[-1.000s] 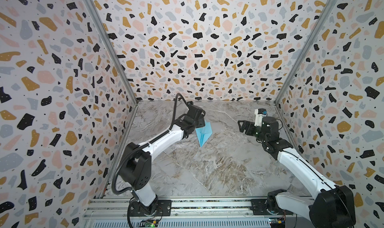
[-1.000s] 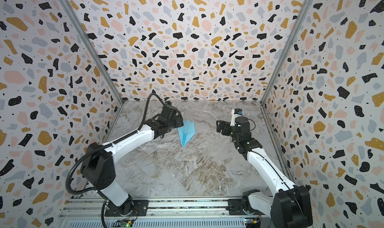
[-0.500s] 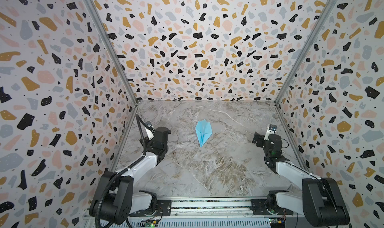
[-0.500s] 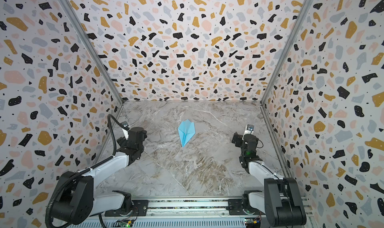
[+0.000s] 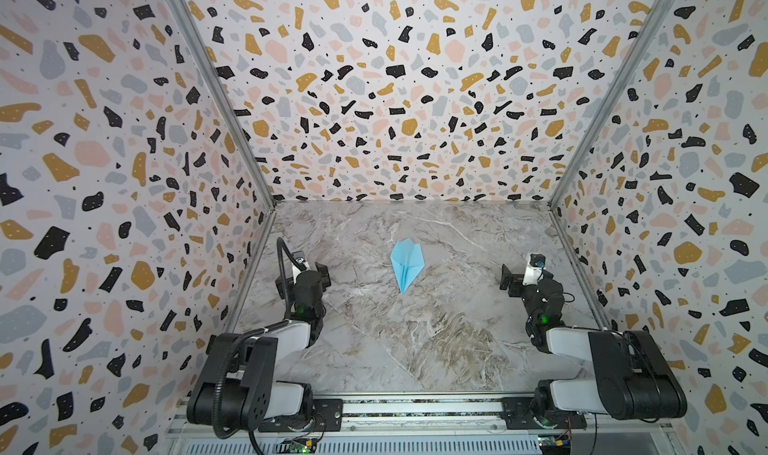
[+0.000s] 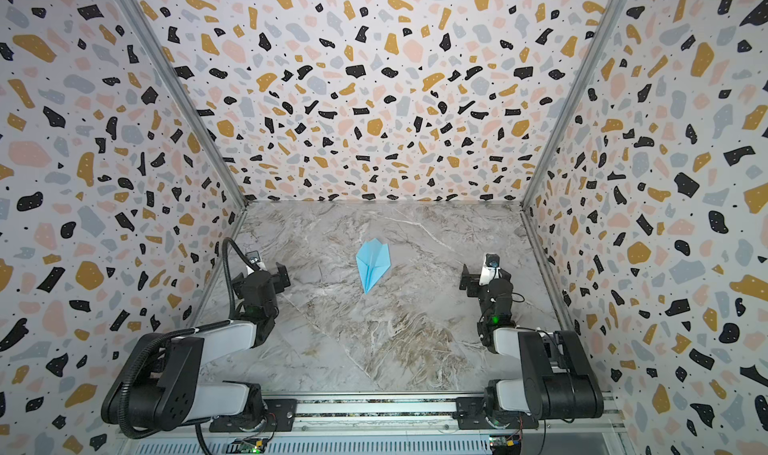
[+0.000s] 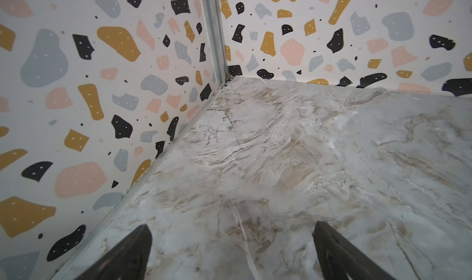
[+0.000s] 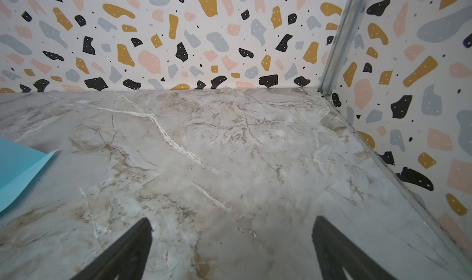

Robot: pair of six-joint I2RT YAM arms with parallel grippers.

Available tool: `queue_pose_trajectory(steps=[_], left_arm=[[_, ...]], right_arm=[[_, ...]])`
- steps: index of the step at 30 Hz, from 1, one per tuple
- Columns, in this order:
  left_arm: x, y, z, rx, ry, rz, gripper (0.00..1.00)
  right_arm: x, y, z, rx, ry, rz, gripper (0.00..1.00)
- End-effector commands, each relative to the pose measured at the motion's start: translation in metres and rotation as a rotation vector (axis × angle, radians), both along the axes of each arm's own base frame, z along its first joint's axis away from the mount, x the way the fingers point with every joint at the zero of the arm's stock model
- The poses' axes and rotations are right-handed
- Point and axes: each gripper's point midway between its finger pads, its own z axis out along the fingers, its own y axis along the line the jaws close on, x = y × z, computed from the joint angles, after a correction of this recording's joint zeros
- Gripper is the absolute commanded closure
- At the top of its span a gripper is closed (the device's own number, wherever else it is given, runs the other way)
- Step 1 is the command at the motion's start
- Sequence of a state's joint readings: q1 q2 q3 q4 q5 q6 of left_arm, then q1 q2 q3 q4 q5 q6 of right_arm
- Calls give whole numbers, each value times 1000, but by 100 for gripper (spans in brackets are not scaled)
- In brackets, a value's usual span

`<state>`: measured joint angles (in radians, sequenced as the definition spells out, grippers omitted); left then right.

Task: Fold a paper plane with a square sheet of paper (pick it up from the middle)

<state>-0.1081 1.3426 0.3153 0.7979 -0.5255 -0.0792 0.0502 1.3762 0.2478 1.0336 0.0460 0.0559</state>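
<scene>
The paper plane [image 5: 406,264] lay on the bench [image 5: 415,349] between the tools, well apart from both. The left tool [image 5: 322,273] and the right tool [image 5: 508,277] had jaws spread wide, holding nothing.

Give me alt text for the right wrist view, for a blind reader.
Open right gripper over the marble table, holding nothing. Part of the blue paper plane lies clear of it; speckled walls behind.

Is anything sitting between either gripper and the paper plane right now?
Nothing visible. Only bare tabletop lies between the paper plane and the left gripper, and between it and the right gripper; both stand open, apart from it.
</scene>
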Motion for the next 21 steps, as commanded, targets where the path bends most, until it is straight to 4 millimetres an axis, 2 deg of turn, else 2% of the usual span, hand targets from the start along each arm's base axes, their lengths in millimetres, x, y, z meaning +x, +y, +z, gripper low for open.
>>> queue_pose_trajectory(steps=[1,3,11,13,21], left_arm=[[-1,1,30,48,-148,-48,0],[-5,5,32,52,-192,-46,0],[-1,9,14,34,-177,-49,0],[-2,17,13,26,-173,7,0],[-3,17,13,24,-176,10,0]], right_arm=[[2,3,7,-18,-53,30,1],[3,5,5,-14,-54,49,1],[1,8,-3,-16,-54,84,1],[2,12,-3,-29,-60,90,1],[3,13,-5,-48,-50,73,1]])
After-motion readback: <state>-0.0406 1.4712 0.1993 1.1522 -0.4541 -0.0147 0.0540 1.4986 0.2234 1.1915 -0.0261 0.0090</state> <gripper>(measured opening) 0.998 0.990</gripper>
